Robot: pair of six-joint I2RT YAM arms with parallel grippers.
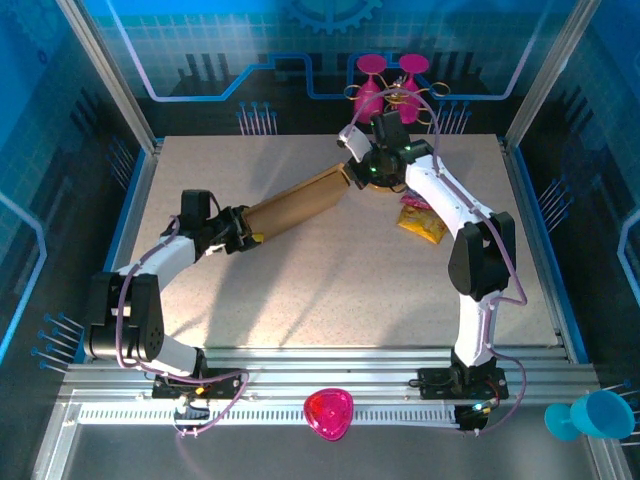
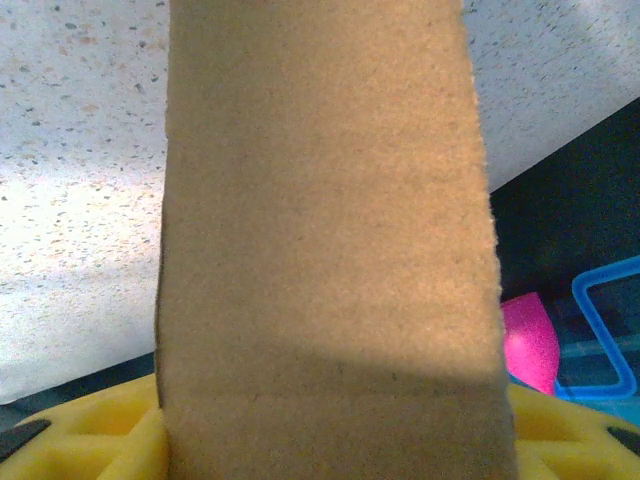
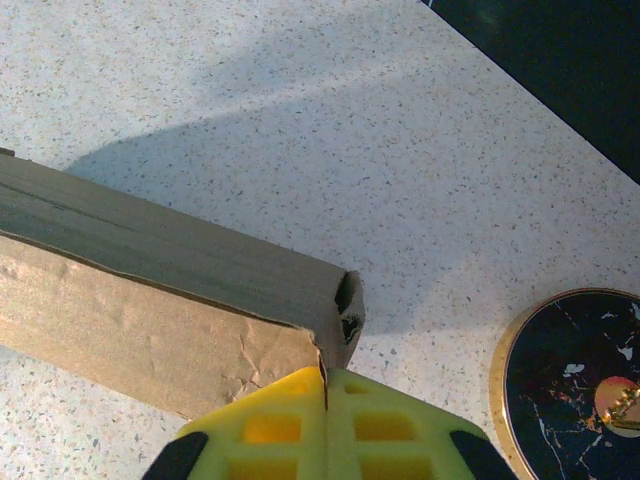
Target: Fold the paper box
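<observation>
The paper box (image 1: 300,205) runs lengthwise from near-left to far-right.

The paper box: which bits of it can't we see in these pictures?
The paper box's ends, left wrist view: cut off by top and bottom edges.
The left gripper's hold, left wrist view: the box covers the gap between its fingers.
Box corner at the right gripper, right wrist view: shut fingers hide the pinched bit.
Underside, top view: the box itself hides it.

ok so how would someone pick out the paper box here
On the speckled table, look between the left gripper and right gripper. The paper box is the long plain brown cardboard slanting there; the nearby snack bag is small and yellow.
</observation>
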